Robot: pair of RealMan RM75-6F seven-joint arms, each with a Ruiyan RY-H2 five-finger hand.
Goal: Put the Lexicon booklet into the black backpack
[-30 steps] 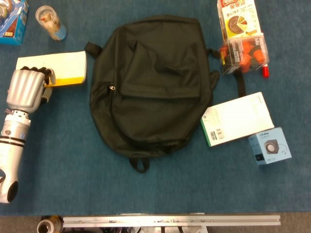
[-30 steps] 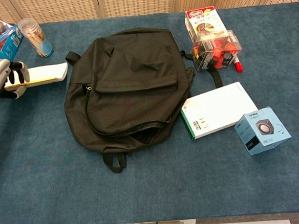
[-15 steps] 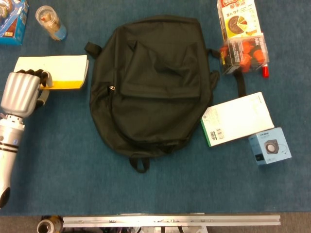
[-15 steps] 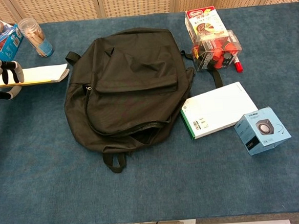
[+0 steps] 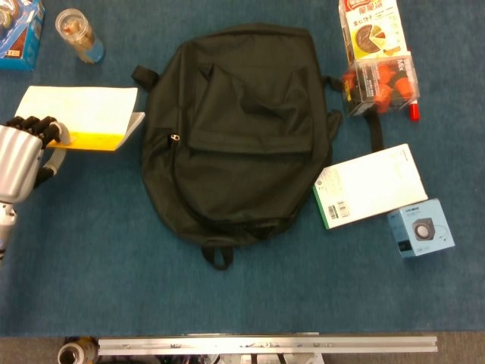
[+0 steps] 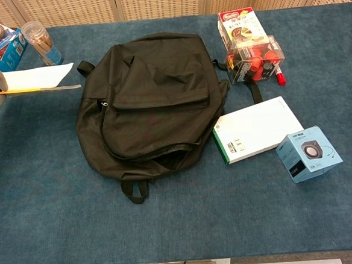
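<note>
The Lexicon booklet [image 5: 82, 115] was held by the left hand [image 5: 21, 155] at its near left corner, with dark fingers [image 5: 38, 126] laid over the yellow edge. In the chest view the booklet [image 6: 30, 79] looked lifted from the blue table [image 5: 250, 292], almost flat, and reached away from the hand toward the black backpack [image 5: 235, 133]. The backpack lay flat just beyond the free end of the booklet, not touching it. Beyond the hand stood a clear jar [image 5: 78, 33] and a blue box [image 5: 19, 34]. The right hand was not visible in either view.
</note>
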